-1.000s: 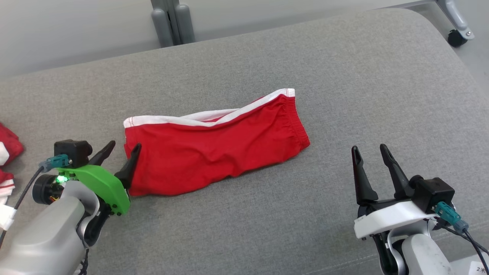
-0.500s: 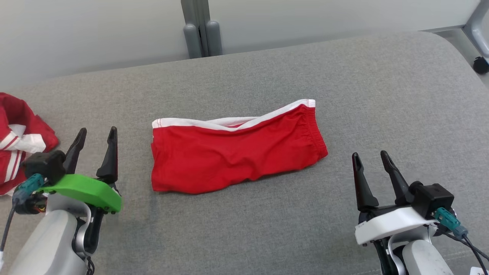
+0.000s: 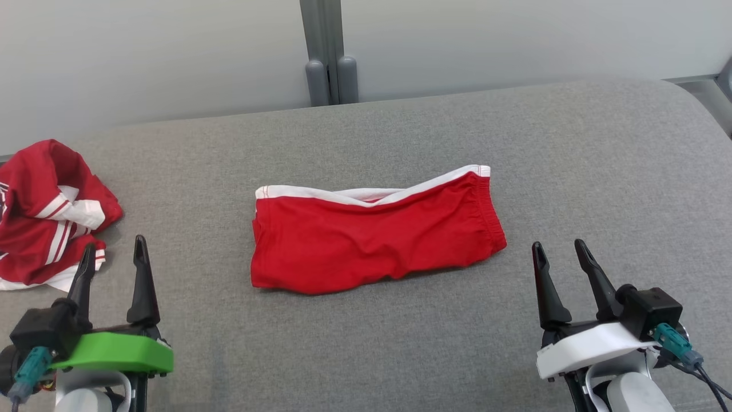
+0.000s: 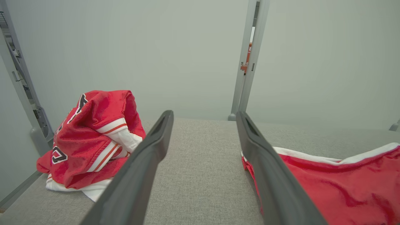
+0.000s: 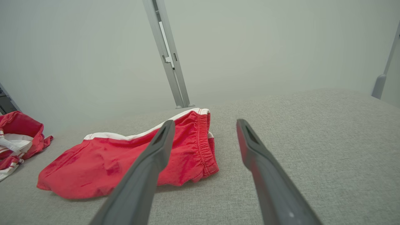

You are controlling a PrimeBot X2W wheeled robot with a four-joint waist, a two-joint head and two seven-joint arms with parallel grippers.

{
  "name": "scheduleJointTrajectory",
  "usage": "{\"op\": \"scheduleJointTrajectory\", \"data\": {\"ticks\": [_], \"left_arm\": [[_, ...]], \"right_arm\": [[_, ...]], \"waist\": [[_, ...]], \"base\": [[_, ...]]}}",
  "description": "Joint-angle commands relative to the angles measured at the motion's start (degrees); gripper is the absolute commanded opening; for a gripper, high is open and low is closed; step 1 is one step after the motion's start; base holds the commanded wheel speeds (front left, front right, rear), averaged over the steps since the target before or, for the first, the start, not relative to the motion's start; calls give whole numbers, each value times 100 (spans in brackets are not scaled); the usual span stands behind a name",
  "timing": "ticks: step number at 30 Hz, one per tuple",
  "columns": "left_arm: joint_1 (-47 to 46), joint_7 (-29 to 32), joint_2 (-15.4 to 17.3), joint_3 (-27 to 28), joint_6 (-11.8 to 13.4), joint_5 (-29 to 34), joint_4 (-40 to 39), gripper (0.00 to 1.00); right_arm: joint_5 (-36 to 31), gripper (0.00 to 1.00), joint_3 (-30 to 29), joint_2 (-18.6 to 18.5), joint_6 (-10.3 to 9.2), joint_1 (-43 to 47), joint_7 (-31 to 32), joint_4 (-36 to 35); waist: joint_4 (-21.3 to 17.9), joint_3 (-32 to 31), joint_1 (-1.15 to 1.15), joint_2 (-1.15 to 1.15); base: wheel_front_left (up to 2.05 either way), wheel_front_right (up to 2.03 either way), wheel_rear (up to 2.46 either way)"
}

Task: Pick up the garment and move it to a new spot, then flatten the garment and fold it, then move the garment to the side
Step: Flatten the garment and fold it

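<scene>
A folded red garment point(image 3: 374, 234) with a white edge strip lies flat in the middle of the grey padded table point(image 3: 400, 131). It also appears in the left wrist view as the red garment point(image 4: 337, 184) and in the right wrist view as the red garment point(image 5: 131, 159). My left gripper point(image 3: 113, 252) stands open near the front left, well apart from the garment, nothing between its fingers. My right gripper point(image 3: 559, 252) is open at the front right, just right of the garment's elastic end, holding nothing.
A crumpled red and white jersey point(image 3: 48, 212) sits at the table's left edge, close beyond my left gripper; the same jersey point(image 4: 90, 140) bulks up in the left wrist view. A grey post point(image 3: 329, 51) stands behind the table against a pale wall.
My left gripper drew back toward the front left. The head camera shifted, bringing more of the jersey into sight. The right gripper stayed put.
</scene>
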Motion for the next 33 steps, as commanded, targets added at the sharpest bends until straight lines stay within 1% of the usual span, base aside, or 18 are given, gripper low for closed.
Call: {"op": "scheduleJointTrajectory", "data": {"ticks": [1, 7, 10, 17, 23, 33], "left_arm": [[191, -17, -76, 113, -55, 117, -95, 100], [719, -17, -380, 448, -207, 463, -411, 100], [891, -17, -445, 476, -292, 669, -527, 100], [1168, -17, -657, 645, -391, 838, -757, 100], [1259, -18, -765, 655, -426, 1012, -779, 100], [1262, -18, -827, 715, -449, 1139, -718, 100]], "right_arm": [[-21, 100, -23, -25, -8, 119, -16, -10], [-26, 100, 2, -55, -8, 231, -16, -32], [-19, 100, -14, -55, -8, 279, -16, -56], [-28, 100, -53, -56, -8, 352, -16, -145], [-60, 100, -73, -42, -8, 411, -16, -210], [-98, 100, -83, -29, -8, 431, -16, -187]], "waist": [[67, -74, 0, 0], [122, -158, 0, 0], [135, -183, 0, 0], [170, -235, 0, 0], [220, -257, 0, 0], [250, -289, 0, 0]], "base": [[0, 0, 0], [0, 0, 0], [0, 0, 0], [0, 0, 0], [0, 0, 0], [0, 0, 0]]}}
